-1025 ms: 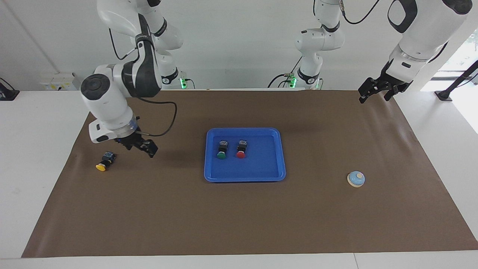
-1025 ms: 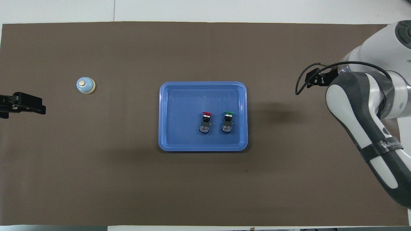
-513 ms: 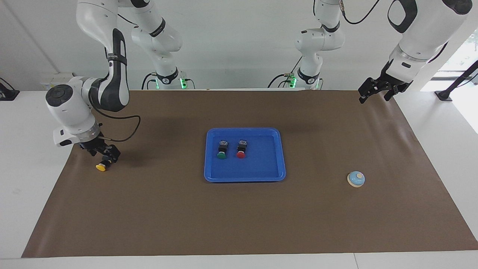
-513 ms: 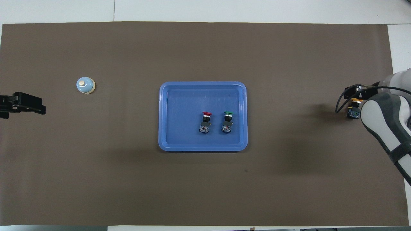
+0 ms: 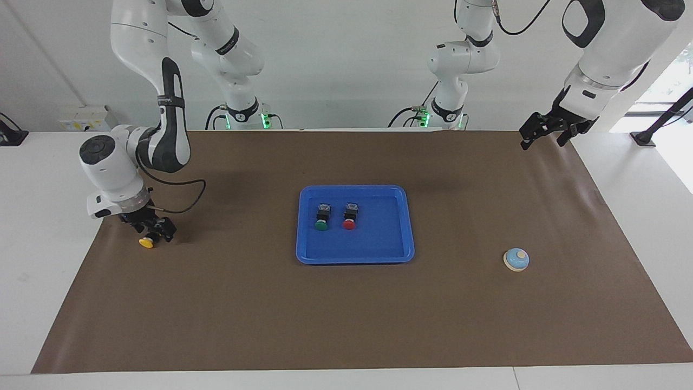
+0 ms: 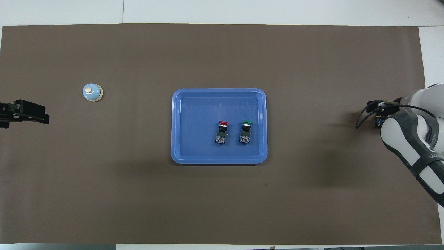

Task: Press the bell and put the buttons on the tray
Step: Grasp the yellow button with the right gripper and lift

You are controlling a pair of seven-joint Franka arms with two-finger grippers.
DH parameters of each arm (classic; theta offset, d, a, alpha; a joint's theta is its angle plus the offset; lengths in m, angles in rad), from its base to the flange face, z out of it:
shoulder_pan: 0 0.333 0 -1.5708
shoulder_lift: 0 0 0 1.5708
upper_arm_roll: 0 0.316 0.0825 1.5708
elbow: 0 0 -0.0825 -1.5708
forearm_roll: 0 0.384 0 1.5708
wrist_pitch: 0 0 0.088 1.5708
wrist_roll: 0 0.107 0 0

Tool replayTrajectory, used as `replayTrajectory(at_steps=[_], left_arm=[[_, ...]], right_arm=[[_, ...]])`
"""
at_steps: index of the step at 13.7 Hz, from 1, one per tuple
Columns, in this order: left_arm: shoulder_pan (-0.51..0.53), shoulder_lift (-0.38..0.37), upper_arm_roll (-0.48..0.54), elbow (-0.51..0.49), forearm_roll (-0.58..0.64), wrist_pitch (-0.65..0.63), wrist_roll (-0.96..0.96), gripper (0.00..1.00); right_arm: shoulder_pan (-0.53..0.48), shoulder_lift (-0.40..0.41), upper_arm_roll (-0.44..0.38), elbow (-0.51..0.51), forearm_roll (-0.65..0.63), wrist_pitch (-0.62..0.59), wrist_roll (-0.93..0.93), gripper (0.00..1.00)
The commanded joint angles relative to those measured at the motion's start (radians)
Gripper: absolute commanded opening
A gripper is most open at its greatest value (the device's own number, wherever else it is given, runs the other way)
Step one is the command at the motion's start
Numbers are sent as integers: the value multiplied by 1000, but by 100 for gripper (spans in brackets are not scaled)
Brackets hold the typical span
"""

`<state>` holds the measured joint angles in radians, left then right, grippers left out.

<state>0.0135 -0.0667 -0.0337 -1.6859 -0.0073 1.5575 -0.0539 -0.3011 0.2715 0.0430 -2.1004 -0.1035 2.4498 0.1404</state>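
Observation:
The blue tray (image 5: pixel 385 241) (image 6: pixel 199 114) lies mid-table with the green button (image 5: pixel 321 220) (image 6: pixel 246 132) and the red button (image 5: pixel 350 218) (image 6: pixel 222 132) lying side by side in it. The yellow button (image 5: pixel 146 242) lies on the mat toward the right arm's end. My right gripper (image 5: pixel 154 232) is down at it, open, its fingers at either side of the black body. In the overhead view the right wrist hides most of that button. The light blue bell (image 5: pixel 516 259) (image 6: pixel 92 92) stands toward the left arm's end. My left gripper (image 5: pixel 547 134) (image 6: pixel 24 113) waits open, raised over the mat's end.
A brown mat (image 5: pixel 346 314) covers the table, with white table top around it. The right arm's cable (image 5: pixel 181 197) loops over the mat beside its wrist. The arms' bases stand at the table's robot end.
My right gripper has swung away from the tray toward the right arm's end of the table and come down over the yellow button. The left arm, bell and tray have not moved.

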Motion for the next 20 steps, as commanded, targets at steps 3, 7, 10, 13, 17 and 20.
replayTrajectory(at_steps=[3,7,10,13,17,20], left_arm=[[2,-2,1,8,-14,-16,-9,100],[2,-2,1,8,-14,-16,-9,100],[2,-2,1,8,-14,-16,-9,100],[2,-2,1,8,-14,-14,-15,100],[-4,-2,1,8,-14,-16,-12,100],[2,-2,1,8,-14,-16,-12,100]], right_arm=[[-41,-12,17,-43,-16,31,-70,39],[-33,-15,17,-37,-16,8,-116,0],[3,-26,27,14,-16,-73,-116,0],[124,-26,28,129,-5,-207,-41,0],[354,6,28,339,7,-423,261,0],[524,44,26,472,73,-555,419,0]])
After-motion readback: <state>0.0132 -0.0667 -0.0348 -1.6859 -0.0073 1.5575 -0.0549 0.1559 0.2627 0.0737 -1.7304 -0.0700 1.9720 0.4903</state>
